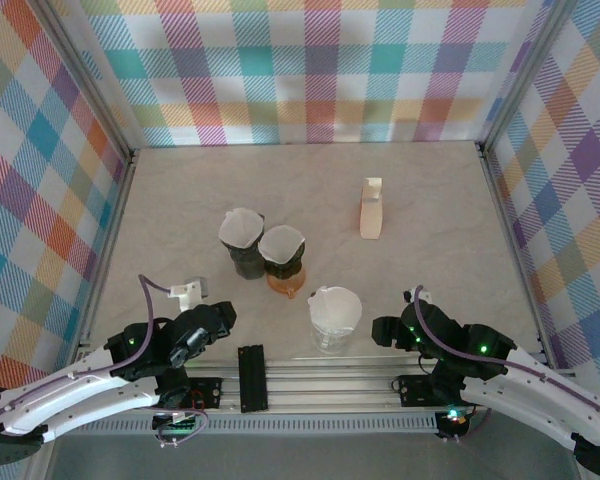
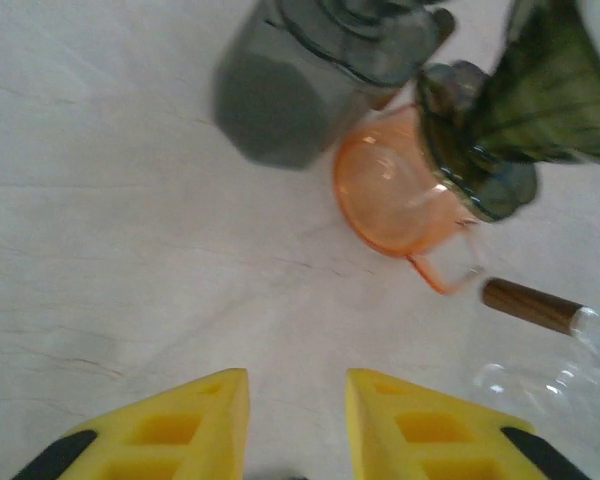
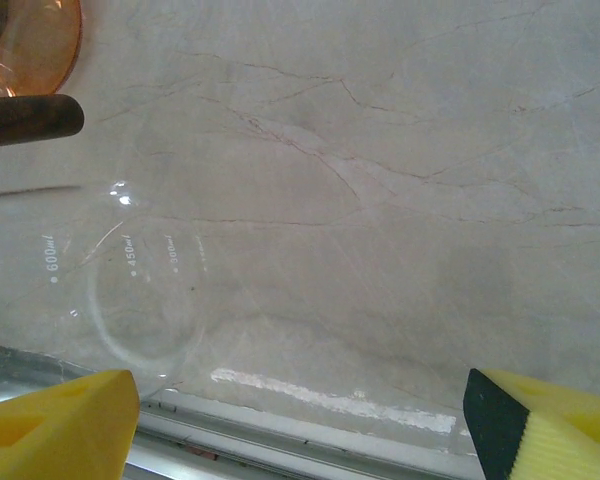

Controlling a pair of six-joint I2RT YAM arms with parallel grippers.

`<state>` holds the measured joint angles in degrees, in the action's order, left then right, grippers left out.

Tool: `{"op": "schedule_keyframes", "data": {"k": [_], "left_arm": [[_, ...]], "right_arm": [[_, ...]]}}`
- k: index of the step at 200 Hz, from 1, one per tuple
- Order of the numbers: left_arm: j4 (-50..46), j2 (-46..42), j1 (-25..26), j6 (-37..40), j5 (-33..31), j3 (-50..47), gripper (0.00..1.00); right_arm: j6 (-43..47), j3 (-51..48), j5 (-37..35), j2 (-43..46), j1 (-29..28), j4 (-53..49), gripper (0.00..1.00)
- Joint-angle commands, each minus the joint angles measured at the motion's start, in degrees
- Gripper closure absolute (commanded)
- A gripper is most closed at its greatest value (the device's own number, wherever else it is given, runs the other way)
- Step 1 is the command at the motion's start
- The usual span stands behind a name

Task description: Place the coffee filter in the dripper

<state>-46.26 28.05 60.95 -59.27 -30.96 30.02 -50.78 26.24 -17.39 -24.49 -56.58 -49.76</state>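
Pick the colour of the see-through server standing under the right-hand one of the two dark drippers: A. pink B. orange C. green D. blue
B: in the top view the server beneath that dark dripper is orange, and the left wrist view shows the same orange glass with its handle.

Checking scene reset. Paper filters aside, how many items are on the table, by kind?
Dark drippers: 2
Orange server: 1
Dark grey server: 1
Clear glass server: 1
Tan stand: 1
Total: 6
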Motion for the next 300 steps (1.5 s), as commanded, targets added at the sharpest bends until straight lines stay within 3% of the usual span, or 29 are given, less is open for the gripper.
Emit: {"op": "schedule_keyframes", "data": {"k": [1,59,91,106,160,200,300], "left_arm": [[-0.8,3.6,-6.4,1.5,-1.2,1.5,0.74],[15.4,8.1,-30.3,9.5,12.6,-3.6,0.83],[32.5,12.8,-40.6,6.9,22.1,-9.3,1.0],[40.6,16.9,-43.8,5.6,25.8,-10.8,1.0],[56.3,33.1,-48.0,4.5,31.2,-8.9,1.0],[62.0,40.2,-50.6,5.1,32.8,-7.4,1.0],[73.2,55.3,-51.3,7.3,40.8,-3.1,1.0]], "right_arm": [[0.2,0.2,-1.6,0.1,-0.1,1.5,0.14],[1.8,0.1,-1.4,0.9,-0.1,2.5,0.14],[2.6,0.2,-1.4,1.7,-0.1,3.2,0.14],[2.9,0.3,-1.5,2.0,-0.1,2.9,0.14],[3.2,0.8,-1.8,3.0,-0.1,2.1,0.14],[3.7,1.5,-1.8,2.7,-0.1,2.1,0.14],[4.0,2.4,-1.4,0.6,-0.1,3.0,0.14]]}}
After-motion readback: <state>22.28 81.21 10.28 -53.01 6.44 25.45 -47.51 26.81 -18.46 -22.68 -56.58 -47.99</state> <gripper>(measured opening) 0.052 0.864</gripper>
